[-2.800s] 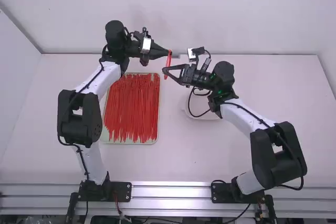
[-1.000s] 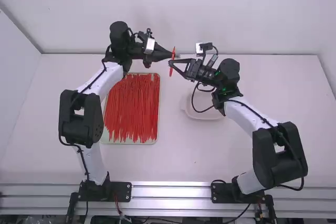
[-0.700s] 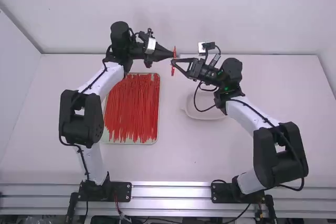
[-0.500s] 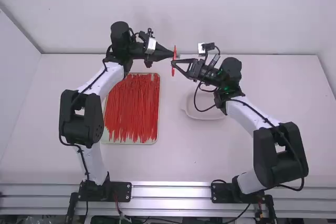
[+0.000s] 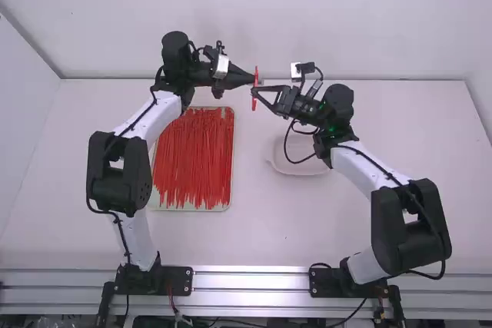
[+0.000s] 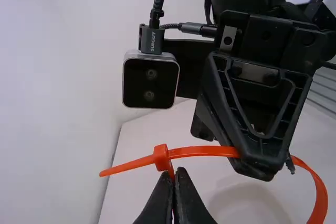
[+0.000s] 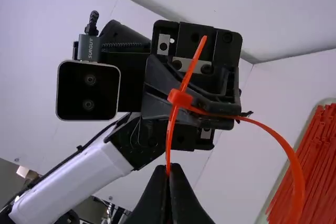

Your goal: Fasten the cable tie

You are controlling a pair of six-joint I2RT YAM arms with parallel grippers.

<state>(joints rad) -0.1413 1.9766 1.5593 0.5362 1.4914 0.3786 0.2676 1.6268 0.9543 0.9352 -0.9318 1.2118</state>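
From up high the cable tie [image 5: 254, 88] is looking way too tiny to tell how its head and tail are sitting. In the left wrist view its strap is ducking behind the right jaws, and the loop is running off the picture's edge. In the right wrist view the pile of spare ties [image 7: 321, 171] is getting chopped off by the edge too. The right arm is covering part of the white dish [image 5: 292, 168] near the middle of the bench [image 5: 430, 128].
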